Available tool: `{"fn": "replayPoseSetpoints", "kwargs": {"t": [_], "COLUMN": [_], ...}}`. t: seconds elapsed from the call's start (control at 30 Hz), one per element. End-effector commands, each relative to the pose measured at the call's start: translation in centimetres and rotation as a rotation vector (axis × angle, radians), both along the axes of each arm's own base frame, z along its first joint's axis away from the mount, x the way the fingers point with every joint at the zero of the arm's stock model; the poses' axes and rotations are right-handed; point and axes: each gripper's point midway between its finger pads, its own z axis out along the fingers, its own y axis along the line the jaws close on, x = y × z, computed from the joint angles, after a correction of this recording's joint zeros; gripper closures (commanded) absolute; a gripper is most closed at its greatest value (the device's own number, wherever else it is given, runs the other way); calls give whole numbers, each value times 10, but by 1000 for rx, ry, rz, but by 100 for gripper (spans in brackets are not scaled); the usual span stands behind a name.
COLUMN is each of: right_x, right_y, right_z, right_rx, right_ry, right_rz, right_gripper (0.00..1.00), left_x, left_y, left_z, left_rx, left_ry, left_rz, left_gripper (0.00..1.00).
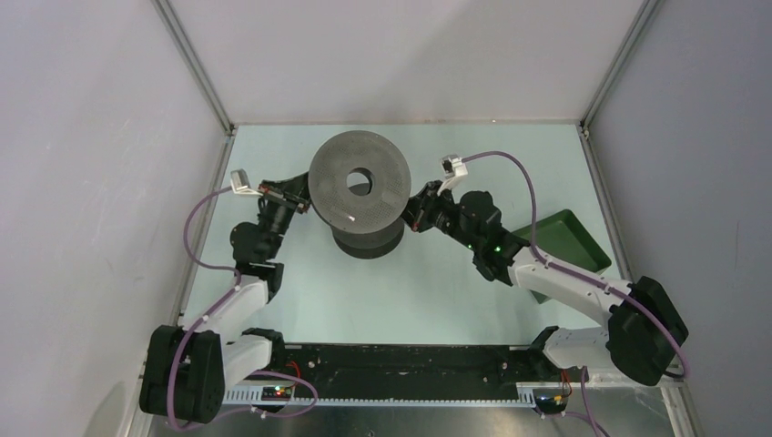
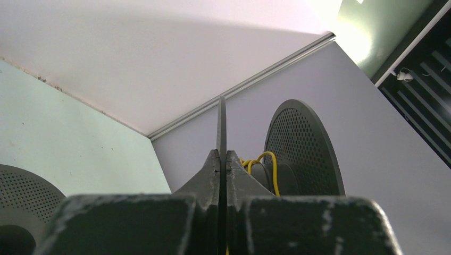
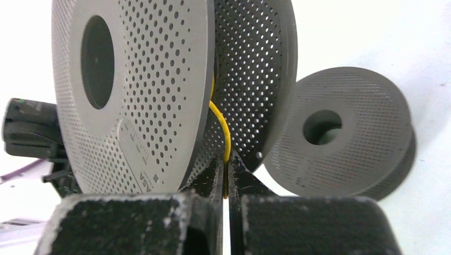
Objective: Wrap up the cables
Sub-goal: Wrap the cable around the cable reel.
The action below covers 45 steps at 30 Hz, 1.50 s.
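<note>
A dark grey spool (image 1: 358,187) is held up off the table, tilted, between both arms. My left gripper (image 1: 299,202) is shut on the thin edge of one spool flange (image 2: 221,125), its fingertips (image 2: 222,155) pinching it. The yellow cable (image 2: 269,166) is looped round the spool's hub. My right gripper (image 1: 417,211) is shut on the yellow cable (image 3: 222,130), which runs from between the two flanges (image 3: 133,90) down into its tips (image 3: 226,162). A second spool (image 1: 368,240) lies on the table under the held one, also in the right wrist view (image 3: 340,138). No red cable is in view except thin red wires at the bases of both arms.
A green tray (image 1: 566,238) sits at the right of the table beside the right arm. Grey enclosure walls stand close on the left, back and right. The purple hoses (image 1: 514,168) arch over each arm.
</note>
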Motion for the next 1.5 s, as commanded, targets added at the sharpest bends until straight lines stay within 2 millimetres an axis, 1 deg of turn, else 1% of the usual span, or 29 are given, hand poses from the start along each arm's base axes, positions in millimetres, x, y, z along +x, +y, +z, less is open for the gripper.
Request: {"fn": "replayPoseSetpoints", "kwargs": {"t": [0.0,0.13,0.2,0.27,0.37,0.6,0.87,0.93,1.03,1.17,1.33,1.47], "right_x": [-3,-8,-10,-9,-6,-3,-12,-12,-12,-8,3,7], "right_y": [16,24,30,34,35,38,47,48,48,44,25,10], "right_z": [54,65,65,64,61,53,62,62,58,49,31,27], "right_rx": [218,287,310,334,346,345,403,410,403,400,377,372], "right_ry": [-23,-16,-6,13,36,62,33,34,51,90,122,123], "right_rz": [34,39,41,38,18,26,174,187,184,148,35,-26], "right_gripper": [100,100,100,100,100,100,100,100,100,99,95,91], "left_x": [-14,-13,-13,-13,-15,-16,-24,-25,-24,-21,-21,-21], "left_y": [9,8,8,6,6,5,3,2,3,3,5,5], "left_z": [34,31,34,36,39,36,46,47,42,37,37,38], "left_rx": [-58,-69,-74,-76,-62,-58,-73,-72,-80,-86,-85,-78], "left_ry": [-116,-106,-110,-114,-129,-127,-151,-152,-135,-120,-124,-129], "left_rz": [39,45,43,38,43,40,12,7,7,9,22,26], "left_gripper": [100,100,100,100,100,100,100,100,100,100,100,100]}}
